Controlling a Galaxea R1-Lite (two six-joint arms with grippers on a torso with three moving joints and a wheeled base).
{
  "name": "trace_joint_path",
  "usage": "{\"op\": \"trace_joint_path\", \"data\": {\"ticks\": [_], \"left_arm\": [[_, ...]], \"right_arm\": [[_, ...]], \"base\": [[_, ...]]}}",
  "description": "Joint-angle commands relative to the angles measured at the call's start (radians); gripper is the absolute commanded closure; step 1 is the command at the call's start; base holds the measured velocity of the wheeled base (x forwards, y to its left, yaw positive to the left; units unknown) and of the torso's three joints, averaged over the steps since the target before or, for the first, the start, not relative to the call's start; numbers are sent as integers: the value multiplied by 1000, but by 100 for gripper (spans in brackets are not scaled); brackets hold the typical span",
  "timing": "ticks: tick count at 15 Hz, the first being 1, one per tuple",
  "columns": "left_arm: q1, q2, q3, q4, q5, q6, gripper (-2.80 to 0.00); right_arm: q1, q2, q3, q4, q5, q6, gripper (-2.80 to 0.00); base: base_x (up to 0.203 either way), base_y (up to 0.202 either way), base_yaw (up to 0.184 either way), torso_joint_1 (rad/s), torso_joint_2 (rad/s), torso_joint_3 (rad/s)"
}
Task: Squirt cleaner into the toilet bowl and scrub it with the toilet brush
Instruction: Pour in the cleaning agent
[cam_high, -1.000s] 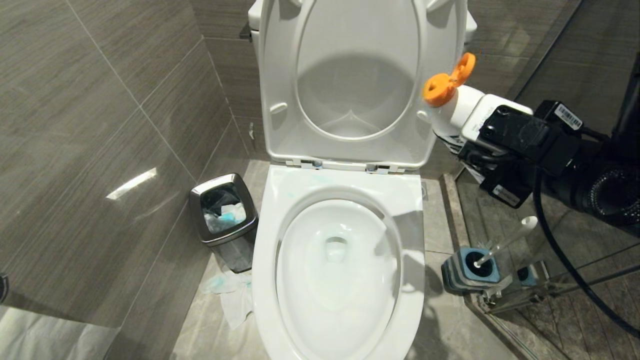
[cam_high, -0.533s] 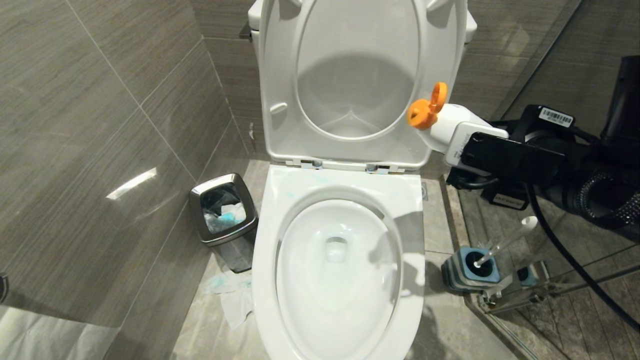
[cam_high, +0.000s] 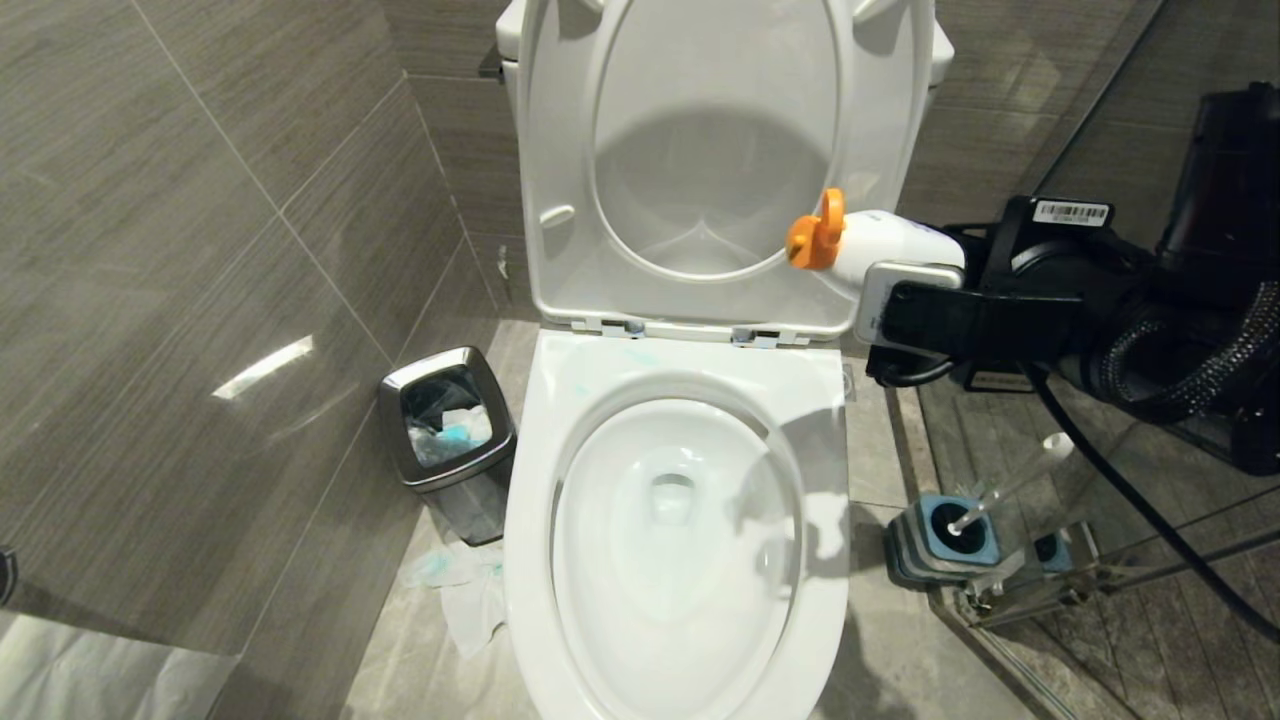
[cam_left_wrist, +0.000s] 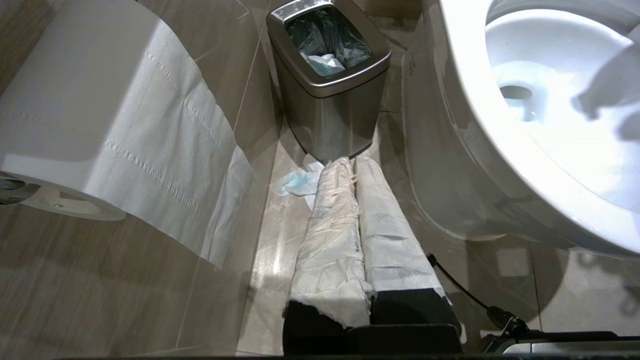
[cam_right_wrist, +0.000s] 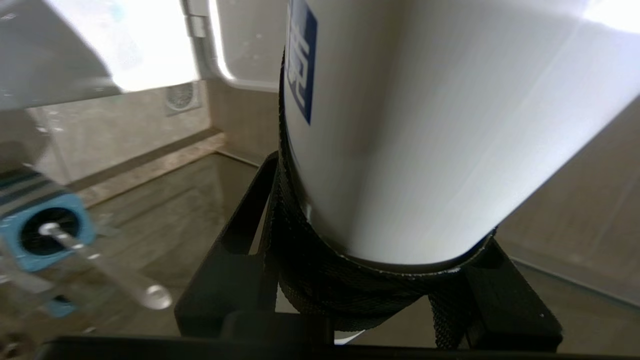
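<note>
My right gripper (cam_high: 905, 300), right of frame, clamps the white bottle (cam_high: 885, 245) lying level, orange cap (cam_high: 812, 238) flipped open, beside the raised seat (cam_high: 560, 215). I should tip the nozzle down over the bowl (cam_high: 675, 540), centre frame, clear of that seat. Brush (cam_high: 1010, 485) waits lower right; left gripper (cam_left_wrist: 357, 165) is pressed together by the bin (cam_left_wrist: 330, 75).

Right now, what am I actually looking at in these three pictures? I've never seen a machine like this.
It's a two-armed robot cleaning a bathroom. The wide picture comes from its head camera, looking down at the toilet bowl with the seat up. The right gripper holds a white bottle with an open orange cap, tipped sideways beside the raised seat. The toilet brush stands in its holder on the floor. The other pictures come from wrist cameras: the right shows the bottle close up; the left shows the shut left gripper wrapped in paper, near a steel bin and toilet roll.
</note>
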Motion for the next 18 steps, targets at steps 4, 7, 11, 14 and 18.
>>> {"op": "trace_joint_path", "data": {"ticks": [4, 7, 11, 14, 18], "left_arm": [[0, 0, 2, 0, 1, 0, 0], [0, 0, 2, 0, 0, 0, 0], [0, 0, 0, 0, 0, 0, 0], [0, 0, 2, 0, 0, 0, 0], [0, 0, 2, 0, 0, 0, 0]], "right_arm": [[0, 52, -29, -50, -3, -145, 0], [0, 60, -36, -52, -3, -230, 0], [0, 77, -72, -51, -5, -306, 0], [0, 89, -106, -50, -9, -369, 0], [0, 98, -129, -52, -18, -420, 0]], "base": [[0, 0, 0, 0, 0, 0], [0, 0, 0, 0, 0, 0], [0, 0, 0, 0, 0, 0], [0, 0, 0, 0, 0, 0], [0, 0, 0, 0, 0, 0]]}}
